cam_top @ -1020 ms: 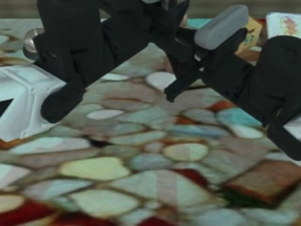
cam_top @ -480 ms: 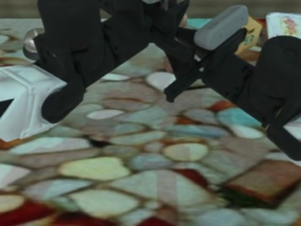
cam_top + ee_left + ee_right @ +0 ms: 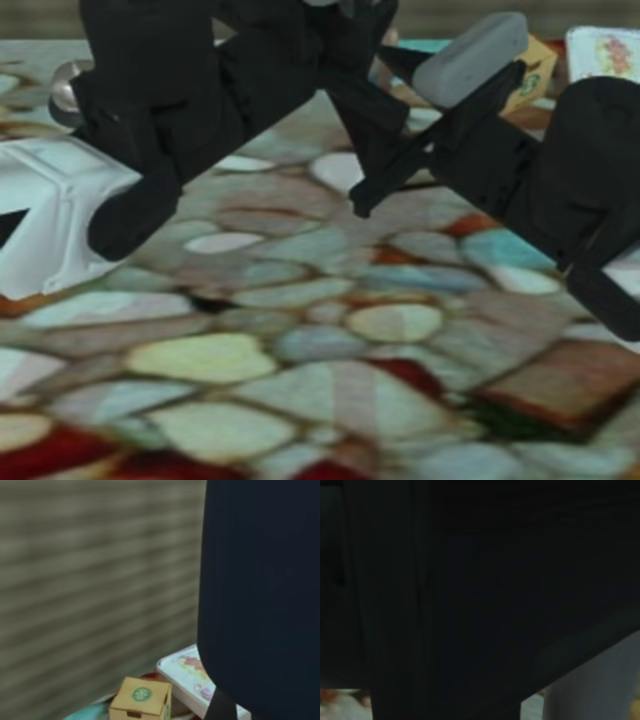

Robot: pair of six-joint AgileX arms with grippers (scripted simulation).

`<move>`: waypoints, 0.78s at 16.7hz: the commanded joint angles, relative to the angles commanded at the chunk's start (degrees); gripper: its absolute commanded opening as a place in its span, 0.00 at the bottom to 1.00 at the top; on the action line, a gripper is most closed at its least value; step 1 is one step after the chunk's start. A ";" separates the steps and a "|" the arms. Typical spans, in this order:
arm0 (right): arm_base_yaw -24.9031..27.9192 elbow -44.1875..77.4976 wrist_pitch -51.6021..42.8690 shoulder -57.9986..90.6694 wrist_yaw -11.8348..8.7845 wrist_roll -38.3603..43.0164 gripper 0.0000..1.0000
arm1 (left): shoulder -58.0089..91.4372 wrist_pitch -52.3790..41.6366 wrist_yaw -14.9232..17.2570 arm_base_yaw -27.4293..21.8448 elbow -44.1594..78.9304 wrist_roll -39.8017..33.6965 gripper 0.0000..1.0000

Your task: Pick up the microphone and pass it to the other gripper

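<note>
Both arms meet above the back middle of the table. My left gripper [image 3: 362, 35] reaches in from the left. My right gripper [image 3: 385, 150], with a grey block [image 3: 470, 55] on its wrist, reaches in from the right, and the two overlap. In the left wrist view, a dark gripper part [image 3: 260, 595] fills the frame's side very close to the camera. The microphone shows only as a brownish-pink bit between the grippers in the top view. The rest of it is hidden, and which gripper holds it is hidden as well. The right wrist view is dark.
A small tan box [image 3: 532, 80] [image 3: 141, 697] and a white patterned tray [image 3: 605, 50] [image 3: 187, 672] sit at the back right. A white part of my left arm lies at the left edge, with a shiny round thing [image 3: 65, 85] behind it.
The black gripper parts where the arms meet have shifted and spread slightly, now uncovering a pale patch between them. The arms themselves have hardly moved.
</note>
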 joint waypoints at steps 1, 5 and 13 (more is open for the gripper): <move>0.00 0.00 0.00 0.00 0.00 0.00 1.00 | 0.00 0.00 0.00 0.00 0.00 0.00 0.00; 0.00 0.00 0.00 0.00 0.00 0.00 1.00 | 0.00 0.00 0.00 0.00 0.00 0.00 0.00; -0.88 -4.42 -0.63 -4.00 -0.59 -0.21 1.00 | -1.86 -0.35 1.93 2.50 -1.12 0.31 0.00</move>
